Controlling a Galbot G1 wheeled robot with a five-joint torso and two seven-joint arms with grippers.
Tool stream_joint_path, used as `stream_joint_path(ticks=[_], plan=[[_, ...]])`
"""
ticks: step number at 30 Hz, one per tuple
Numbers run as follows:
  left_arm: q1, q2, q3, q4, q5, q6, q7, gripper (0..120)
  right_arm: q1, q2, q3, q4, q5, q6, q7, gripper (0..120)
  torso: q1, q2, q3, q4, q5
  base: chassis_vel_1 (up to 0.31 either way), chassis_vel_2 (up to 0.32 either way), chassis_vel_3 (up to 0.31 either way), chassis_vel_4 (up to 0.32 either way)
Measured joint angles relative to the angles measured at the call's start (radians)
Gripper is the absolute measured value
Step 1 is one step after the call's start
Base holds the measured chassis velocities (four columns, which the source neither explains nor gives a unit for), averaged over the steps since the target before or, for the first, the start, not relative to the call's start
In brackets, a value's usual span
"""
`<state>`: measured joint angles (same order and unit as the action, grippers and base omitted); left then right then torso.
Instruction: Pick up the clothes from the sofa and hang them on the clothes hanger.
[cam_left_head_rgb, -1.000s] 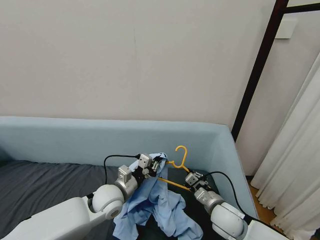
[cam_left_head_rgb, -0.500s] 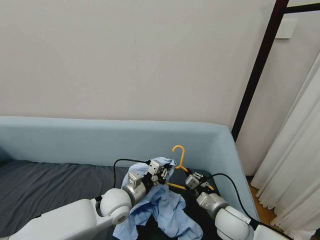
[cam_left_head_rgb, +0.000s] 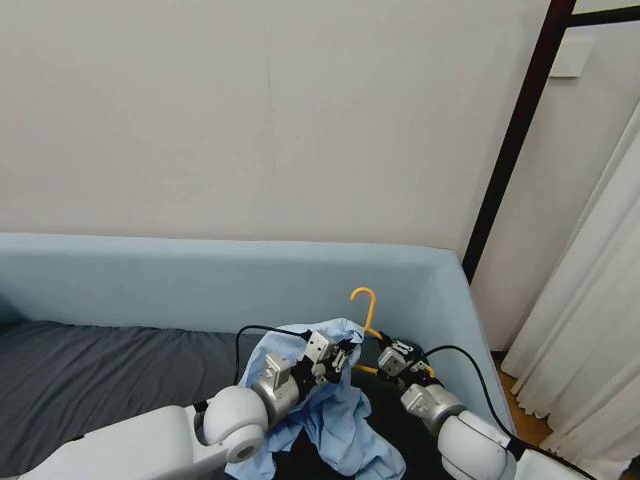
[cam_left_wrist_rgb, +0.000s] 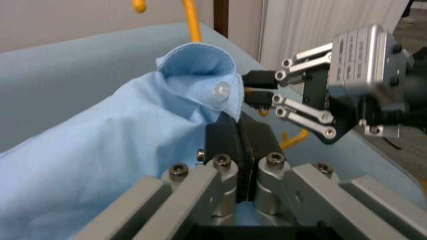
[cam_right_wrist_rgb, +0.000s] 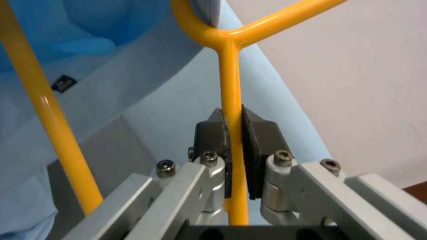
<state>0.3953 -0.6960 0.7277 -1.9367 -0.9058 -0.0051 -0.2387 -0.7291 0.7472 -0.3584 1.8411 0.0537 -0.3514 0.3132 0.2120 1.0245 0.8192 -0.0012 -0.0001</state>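
Pale-blue cloth hung bunched near the right end of the sofa (cam_left_head_rgb: 150, 280), close to the corner where its backrest (cam_left_head_rgb: 300, 270) met the side wall. It was a light blue shirt (cam_left_head_rgb: 330, 425), lifted at its upper part, with the lower folds trailing down onto the dark seat cushion (cam_left_head_rgb: 80, 370). Just beside the collar (cam_left_head_rgb: 338, 330) a yellow clothes hanger (cam_left_head_rgb: 366, 310) stood with its hook uppermost, in front of the backrest.

In the head view the left end effector (cam_left_head_rgb: 335, 358) sat against the shirt just under the collar, and the right end effector (cam_left_head_rgb: 392, 352) was close beside it at the hanger. From there the state of either could hardly be read.

The left wrist view made the first one plain. Its two dark fingers (cam_left_wrist_rgb: 223, 142) were pressed together with shirt fabric pinched between them, near a clear button (cam_left_wrist_rgb: 220, 90) below the open collar. That view also showed the right end effector facing it from just beyond, fingertips closed with yellow showing between them. The hanger's stem rose from behind the collar.

The right wrist view showed the second grip. Its fingers (cam_right_wrist_rgb: 260, 135) were clamped on a straight yellow bar of the hanger, close to where that bar joined a curved one. Another yellow bar ran alongside, in front of blue cloth carrying a small dark label (cam_right_wrist_rgb: 63, 82). Whether any part of the hanger was inside the shirt could not be told.
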Motion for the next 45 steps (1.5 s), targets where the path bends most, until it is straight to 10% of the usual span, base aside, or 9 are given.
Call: stream_joint_path(ticks=[16, 25, 36, 45], plan=[[0.179, 0.164, -0.123, -0.114, 0.183, -0.008, -0.012, 58, -0.030, 0.015, 0.060, -0.044, -0.033, 0.051, 0.007, 4, 0.000, 0.000, 0.000, -0.0002, -0.0002, 0.000, 0.000, 0.000, 0.000], [0.198, 0.227, -0.248, -0.102, 0.096, -0.111, 0.111, 88, -0.087, 0.021, 0.096, -0.057, -0.127, 0.110, 0.012, 4, 0.000, 0.000, 0.000, -0.0004, -0.0002, 0.000, 0.000, 0.000, 0.000], [-0.016, 0.246, -0.205, 0.131, -0.003, -0.220, 0.462, 100, 0.034, 0.071, -0.002, -0.107, -0.165, 0.136, 0.010, 4, 0.000, 0.000, 0.000, -0.0003, -0.0002, 0.000, 0.000, 0.000, 0.000], [-0.288, 0.168, 0.003, 0.359, -0.093, -0.235, 0.733, 100, 0.042, 0.086, -0.010, -0.111, -0.185, 0.143, 0.009, 4, 0.000, 0.000, 0.000, -0.0005, 0.0001, 0.000, 0.000, 0.000, 0.000]])
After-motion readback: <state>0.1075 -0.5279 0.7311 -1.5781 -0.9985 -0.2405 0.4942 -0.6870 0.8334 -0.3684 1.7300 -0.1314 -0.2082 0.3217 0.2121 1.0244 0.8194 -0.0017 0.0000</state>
